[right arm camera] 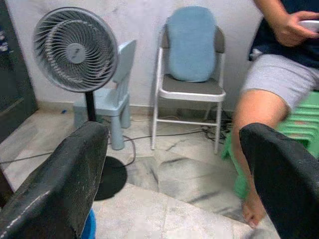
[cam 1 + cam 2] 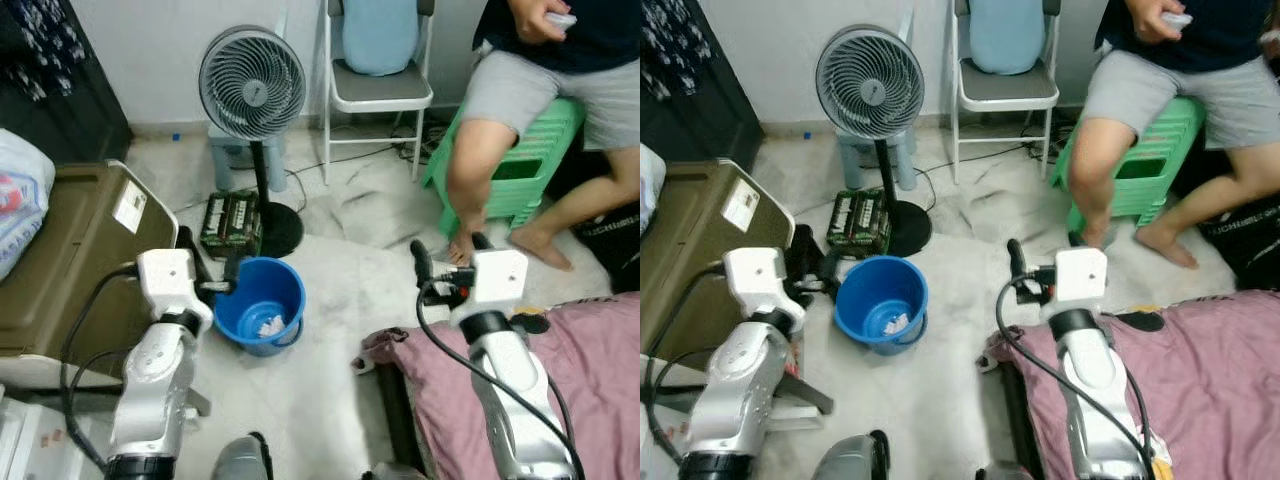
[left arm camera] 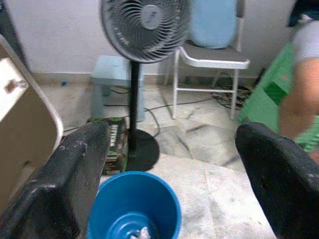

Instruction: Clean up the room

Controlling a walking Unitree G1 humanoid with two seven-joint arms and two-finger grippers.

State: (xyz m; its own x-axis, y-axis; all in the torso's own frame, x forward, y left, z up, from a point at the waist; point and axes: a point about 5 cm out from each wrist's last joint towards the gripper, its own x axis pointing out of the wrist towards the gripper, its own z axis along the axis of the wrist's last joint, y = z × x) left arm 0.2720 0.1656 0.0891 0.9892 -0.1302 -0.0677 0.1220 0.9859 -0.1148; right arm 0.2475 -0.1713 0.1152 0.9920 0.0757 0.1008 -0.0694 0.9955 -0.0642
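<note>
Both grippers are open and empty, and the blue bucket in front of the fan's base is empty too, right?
Not quite. The blue bucket is not empty: the left eye view shows something white and crumpled at its bottom, as does the left wrist view. The rest holds: the left gripper and right gripper are open and empty, and the bucket stands before the fan.

bare marble floor (image 2: 340, 330) open between blue bucket (image 2: 260, 303) and pink bedding (image 2: 590, 370). bucket mouth unobstructed from above, just beside left end effector (image 2: 215, 275), fingers spread. fan (image 2: 253, 85) pole and base close behind bucket, green box (image 2: 231, 222) beside base. brown case (image 2: 70, 250) blocks left side. person's legs (image 2: 480, 170) and green stool (image 2: 520, 170) block far right. cables (image 2: 340, 158) cross floor near chair (image 2: 378, 90).
</note>
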